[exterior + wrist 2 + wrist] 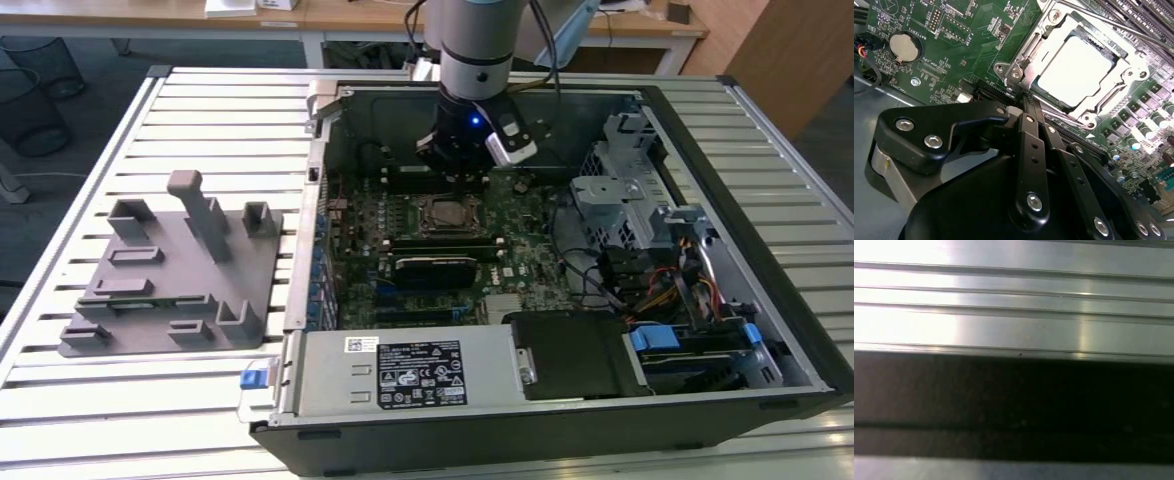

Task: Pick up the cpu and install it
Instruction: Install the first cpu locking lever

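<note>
The cpu (1076,70) lay flat inside the socket (1074,65) on the motherboard (954,45), its pale metal top showing through the socket's metal frame. In the second wrist view the gripper (1026,100) hung just beside the socket's near corner, its dark fingers (1029,115) drawn together to a narrow tip with nothing between them. A round coin battery (905,47) sat well apart from the socket on the green board.

In the exterior view the arm (475,50) reached down into the open computer case (561,400), with the gripper (461,160) above the socket (447,213) near the case's far wall. A drive cage (627,200) and cable bundles (654,290) crowded the case's side at the exterior view's right, and a power supply (400,370) filled its near edge. The grey fixture tray (167,270) stood on the slatted table (134,400), outside the case at the exterior view's left.
</note>
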Robot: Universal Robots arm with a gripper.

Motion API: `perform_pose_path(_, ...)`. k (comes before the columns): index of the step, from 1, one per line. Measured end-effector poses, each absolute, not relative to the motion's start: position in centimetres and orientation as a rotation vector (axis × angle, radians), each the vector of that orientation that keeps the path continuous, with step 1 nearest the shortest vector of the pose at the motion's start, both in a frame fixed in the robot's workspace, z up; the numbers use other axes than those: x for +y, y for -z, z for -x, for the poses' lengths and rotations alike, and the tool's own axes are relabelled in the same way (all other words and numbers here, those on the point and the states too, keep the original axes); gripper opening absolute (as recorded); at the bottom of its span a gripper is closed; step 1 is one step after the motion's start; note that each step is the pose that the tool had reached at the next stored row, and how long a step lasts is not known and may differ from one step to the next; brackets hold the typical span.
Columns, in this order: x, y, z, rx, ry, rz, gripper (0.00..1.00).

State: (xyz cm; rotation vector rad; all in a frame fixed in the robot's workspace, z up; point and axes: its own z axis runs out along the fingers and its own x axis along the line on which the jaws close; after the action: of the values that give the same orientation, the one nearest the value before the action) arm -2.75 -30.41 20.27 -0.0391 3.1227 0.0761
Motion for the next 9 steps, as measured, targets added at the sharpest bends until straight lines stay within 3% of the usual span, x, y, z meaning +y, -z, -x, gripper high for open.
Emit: perform_pose_path(9, -30.42, -19.93, 2.72, 3.124, -0.02, 0.04, 0.11)
